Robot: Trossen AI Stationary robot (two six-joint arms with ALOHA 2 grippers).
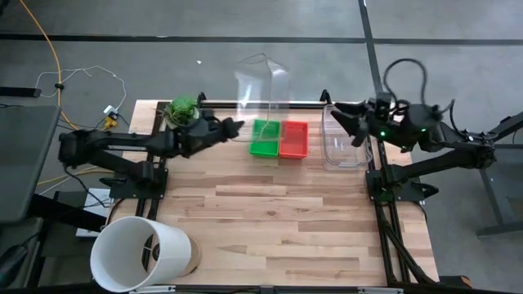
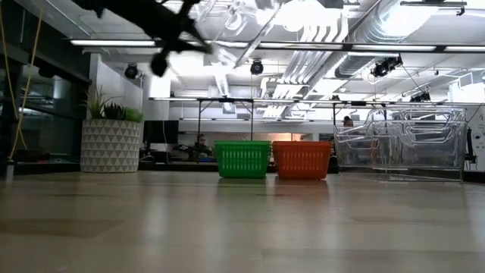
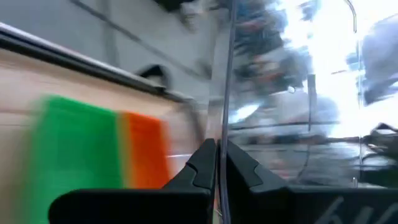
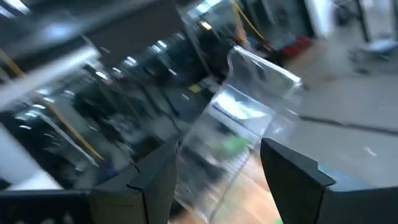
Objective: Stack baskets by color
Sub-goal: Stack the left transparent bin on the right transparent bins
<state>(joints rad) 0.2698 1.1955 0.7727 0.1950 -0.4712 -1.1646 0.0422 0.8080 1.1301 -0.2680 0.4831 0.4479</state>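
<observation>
Baskets sit side by side at table's far centre, touching: green basket on L, red basket on R, both upright, open side up. Low view shows the same pair, green beside red, each flat on the wood.

L gripper is raised off the table, just L of green basket. I see its fingers pinched tight on the thin wall of a clear bin, which hangs tilted in the air above the baskets' far edge. L wrist view shows the clear wall running edge-on between the two pads.

R gripper hovers at far R, over a second clear bin resting on the table R of red basket, apart from it. Its fingers stand wide apart w/ nothing between them.

White bucket lies on its side at near L corner. Potted plant stands at far L.
</observation>
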